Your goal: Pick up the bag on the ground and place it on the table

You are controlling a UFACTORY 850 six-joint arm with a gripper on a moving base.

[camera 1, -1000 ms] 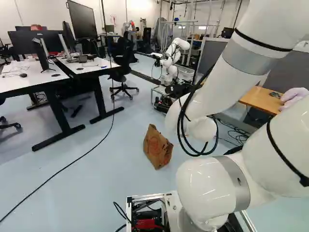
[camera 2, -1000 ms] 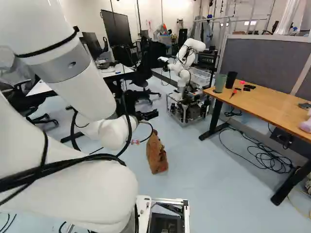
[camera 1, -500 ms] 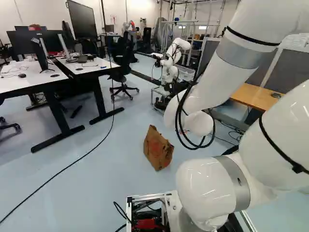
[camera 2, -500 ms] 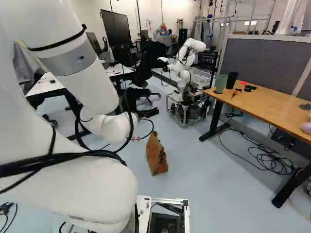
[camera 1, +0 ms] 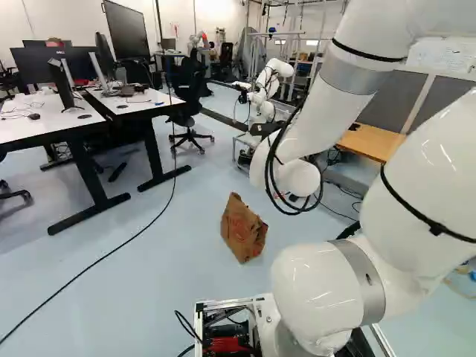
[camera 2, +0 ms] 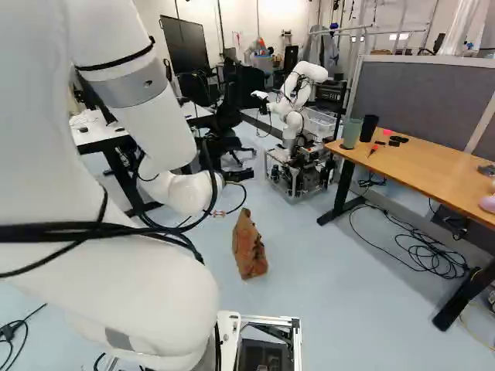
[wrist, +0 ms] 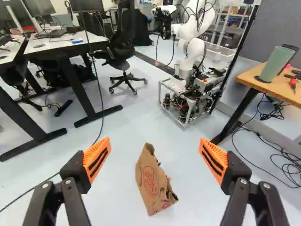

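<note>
Bag (wrist: pixel 153 181) — floor (camera 2: pixel 332 301) around, table edge (camera 2: pixel 410 180) well apart.

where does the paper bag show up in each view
left base view: bag just below the middle, left of the arm
right base view: bag just below the middle, right of the arm
wrist view: bag ahead of the open gripper
shared landmark: another robot, beyond the bag

bag (wrist: pixel 149 181): paper, matt, creased
arm (camera 1: pixel 316 286): glossy, smooth, plastic-looking
pads (wrist: pixel 98 157): matt, ridged
tan table (camera 2: pixel 421 164): wood-look top, smooth
floor (camera 1: pixel 149 279): smooth, slight sheen
partition (camera 2: pixel 418 97): matt, cloth-look
</note>
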